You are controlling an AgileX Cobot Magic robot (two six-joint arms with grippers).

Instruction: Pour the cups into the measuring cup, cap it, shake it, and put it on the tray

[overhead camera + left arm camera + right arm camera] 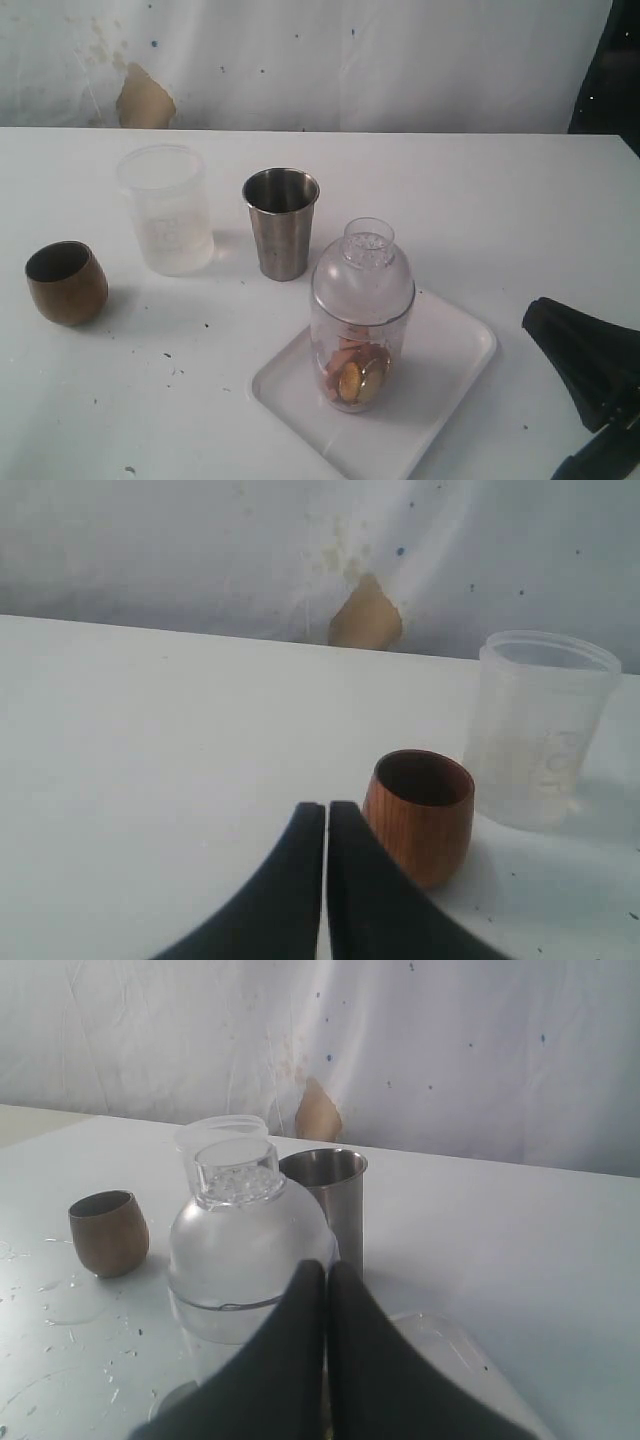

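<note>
The capped measuring cup (362,320) is standing on the white tray (450,350) just beyond the right gripper (324,1268), its fingers pressing together, while the left gripper (326,808) is likewise pressing its fingers together, the brown cup (420,815) sitting just beside them.

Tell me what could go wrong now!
The shut right claw points straight at the tall measuring cup; a forward nudge might topple it. It stands toward one side of the tray, so it could tip off, maybe hitting the steel tumbler.
</note>
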